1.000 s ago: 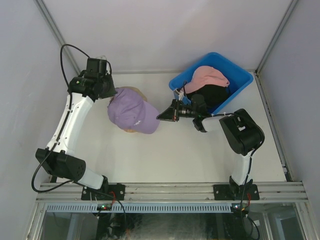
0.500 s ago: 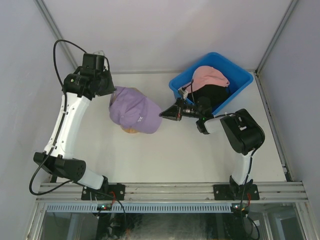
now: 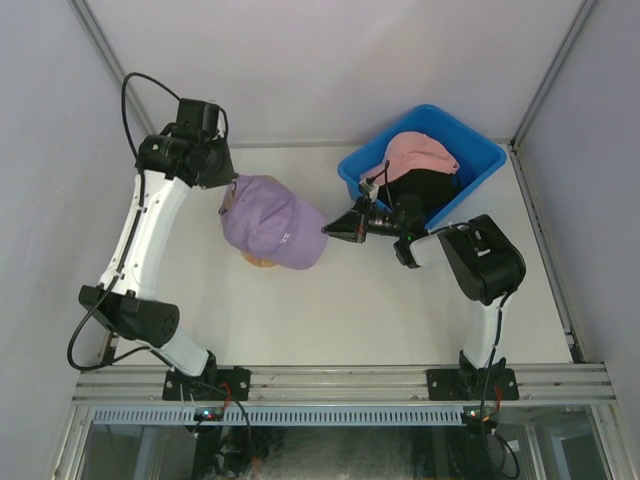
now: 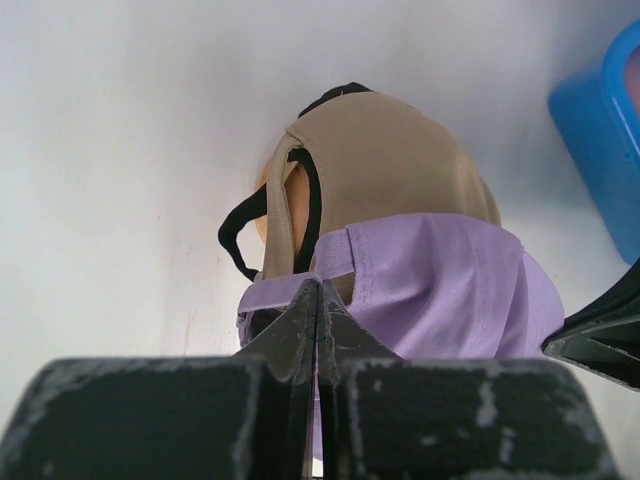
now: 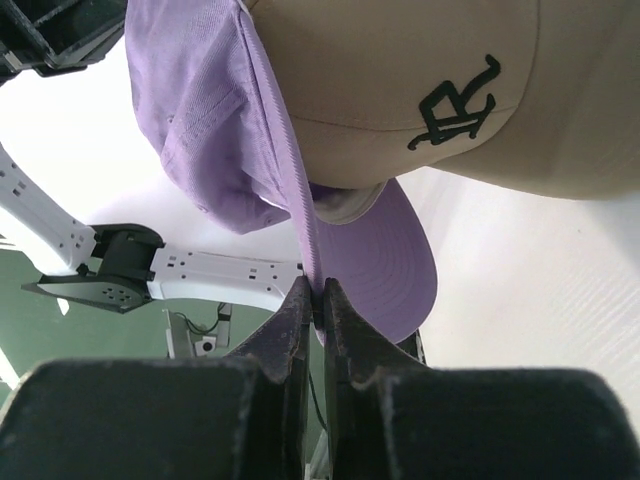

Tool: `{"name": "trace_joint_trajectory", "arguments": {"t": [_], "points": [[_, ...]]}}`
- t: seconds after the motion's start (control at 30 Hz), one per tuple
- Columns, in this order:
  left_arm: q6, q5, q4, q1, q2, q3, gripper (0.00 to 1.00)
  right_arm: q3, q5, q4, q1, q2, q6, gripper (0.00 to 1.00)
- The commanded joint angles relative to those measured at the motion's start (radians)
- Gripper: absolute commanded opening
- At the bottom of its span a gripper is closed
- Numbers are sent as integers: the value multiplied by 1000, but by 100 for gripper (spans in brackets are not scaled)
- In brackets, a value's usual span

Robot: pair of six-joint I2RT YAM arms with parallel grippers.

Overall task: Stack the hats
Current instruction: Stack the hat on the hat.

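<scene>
A purple hat (image 3: 268,222) hangs stretched between my two grippers, draped over a tan hat (image 4: 380,160) with a black embroidered logo (image 5: 455,100). My left gripper (image 3: 228,190) is shut on the purple hat's back strap (image 4: 280,292). My right gripper (image 5: 318,290) is shut on its brim (image 5: 385,260). From above, only a tan edge (image 3: 258,261) shows under the purple crown. A pink hat (image 3: 418,152) and a black hat (image 3: 432,190) lie in the bin.
The blue plastic bin (image 3: 470,135) stands at the back right, just behind my right arm. Grey walls close in on the white table (image 3: 330,310) at the left, back and right.
Both grippers have risen slightly with the purple hat held between them, and the left wrist has moved a little towards the back wall. Both grips are unchanged.
</scene>
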Motion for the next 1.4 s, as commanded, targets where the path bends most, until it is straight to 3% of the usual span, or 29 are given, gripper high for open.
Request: {"name": "trace_joint_trajectory", "arguments": {"t": [0.0, 0.2, 0.43, 0.97, 1.37], "points": [[-9, -28, 8, -6, 12, 76, 0, 5, 5, 5, -28, 28, 48, 0], [-12, -85, 7, -6, 50, 82, 0, 24, 17, -35, -32, 58, 69, 0], [-22, -149, 27, -7, 92, 75, 0, 45, 45, -208, -31, 41, 8, 0], [-36, -212, 72, -7, 196, 63, 0, 143, 223, -769, -8, -54, -302, 0], [19, -267, 58, -5, 260, 20, 0, 294, 324, -1015, 25, -7, -432, 0]]}}
